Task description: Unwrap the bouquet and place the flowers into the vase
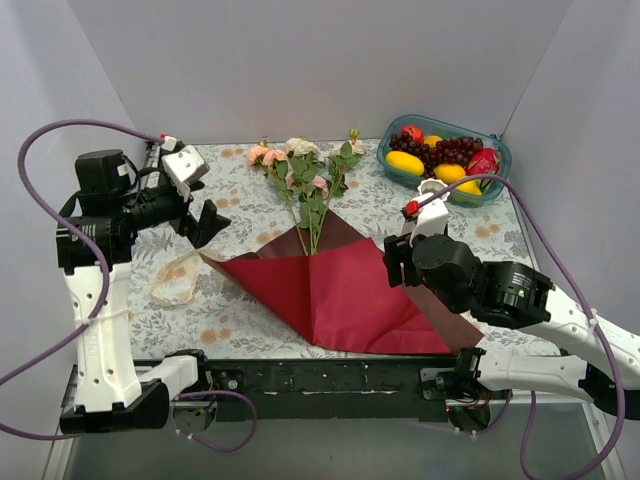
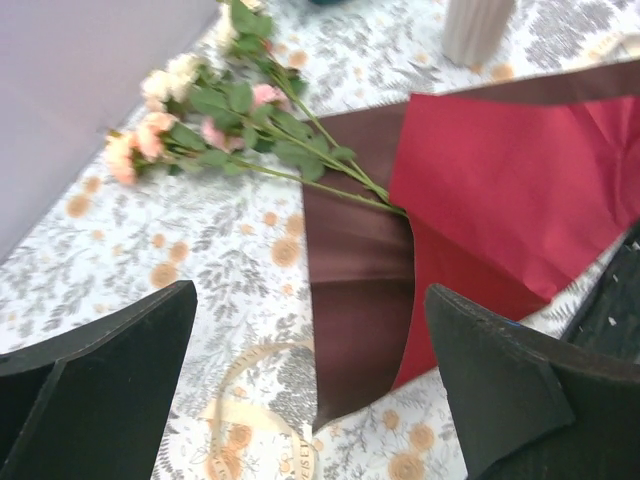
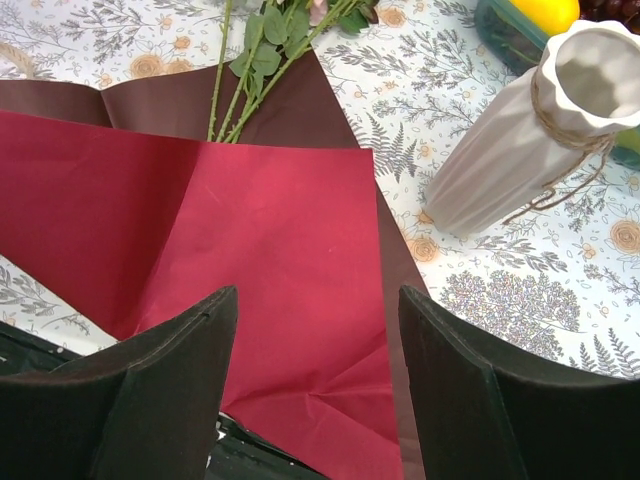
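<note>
Nearby | fruit bowl (image 1: 503,150) behind vase (image 3: 510,150) | ribbon (image 1: 175,280) beside paper (image 1: 340,290) | flowers (image 1: 300,170) partly on paper

On the left arm (image 1: 100,300): reared up on a white column, black forearm level behind the claw, white wrist block just above it. At the left gripper (image 1: 205,222): tipped forward and down, jaws spread wide, empty; from the wrist, left fingers (image 2: 110,380) far out to either side of the claw's centre. On the right arm (image 1: 540,330): slung low, white link flat along the near edge, black elbow folded up behind the claw. At the right gripper (image 1: 395,262): aimed down and toward the middle, jaws parted, less wide than the left, empty; right fingers (image 3: 150,390) dark and blunt on both sides of the claw's centre.
</note>
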Robot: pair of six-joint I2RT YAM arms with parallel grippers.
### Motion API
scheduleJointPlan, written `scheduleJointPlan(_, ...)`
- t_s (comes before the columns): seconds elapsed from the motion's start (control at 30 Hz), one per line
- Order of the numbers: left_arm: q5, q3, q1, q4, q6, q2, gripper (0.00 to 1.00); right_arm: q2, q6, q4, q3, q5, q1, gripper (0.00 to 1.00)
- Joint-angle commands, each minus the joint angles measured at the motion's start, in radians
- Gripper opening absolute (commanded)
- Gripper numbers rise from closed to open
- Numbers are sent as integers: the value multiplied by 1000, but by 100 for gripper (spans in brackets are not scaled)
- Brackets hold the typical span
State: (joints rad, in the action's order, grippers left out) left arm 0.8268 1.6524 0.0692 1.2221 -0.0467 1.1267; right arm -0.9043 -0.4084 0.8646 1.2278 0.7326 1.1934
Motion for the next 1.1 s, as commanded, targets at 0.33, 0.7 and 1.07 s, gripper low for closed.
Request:
scheduleJointPlan(0.33, -153, 11, -52, -198, 424, 237, 98, -76, -38, -46, 62, 24, 23, 73)
scheduleJointPlan(0.7, -442, -173, -301, -295, 429, 398, 98, -148, -47, -30, 113, 57, 26, 75)
scheduleJointPlan(1.07, -268, -384, -313, -227, 248, 421, 98, -128, -61, -10, 101, 47, 28, 75)
